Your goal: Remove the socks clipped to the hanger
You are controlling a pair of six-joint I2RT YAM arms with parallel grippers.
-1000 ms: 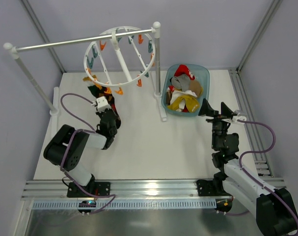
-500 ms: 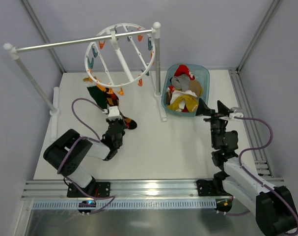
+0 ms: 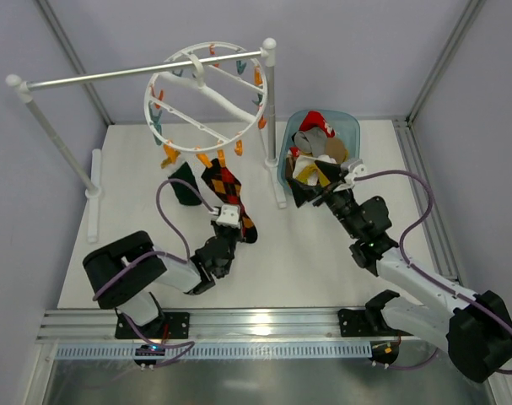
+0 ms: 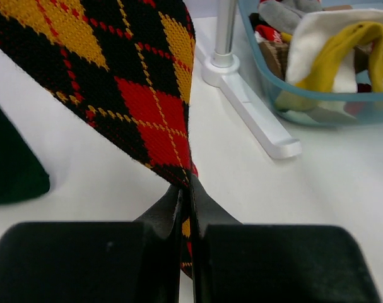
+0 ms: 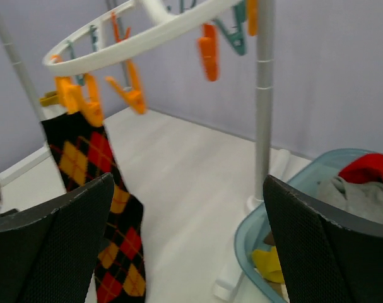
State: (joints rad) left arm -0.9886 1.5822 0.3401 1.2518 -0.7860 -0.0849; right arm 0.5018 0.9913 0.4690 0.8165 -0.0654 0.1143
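The white wheel-shaped hanger [image 3: 148, 103] hangs tilted from the rail, with orange and teal clips round its rim [image 5: 147, 35]. A dark argyle sock [image 3: 226, 187] hangs from an orange clip [image 5: 77, 95] and stretches down to the right. My left gripper [image 3: 239, 223] is shut around its middle, and the fabric is pinched between the black fingers [image 4: 186, 189]. A dark green sock [image 3: 185, 187] hangs beside it, to the left. My right gripper [image 3: 310, 192] is open at the basket's near-left corner. It faces the argyle sock [image 5: 96, 189], with nothing between its fingers [image 5: 52, 233].
A blue basket [image 3: 353, 139] with several loose socks stands at the back right. The white rail stand's right post [image 3: 271, 118] and its foot [image 4: 254, 107] stand between hanger and basket. Its rail [image 3: 112, 77] runs left to the other post.
My left gripper closed on the argyle sock and drew it right and toward the near edge. The hanger swung and tilted with it. My right arm swung left, in front of the basket.
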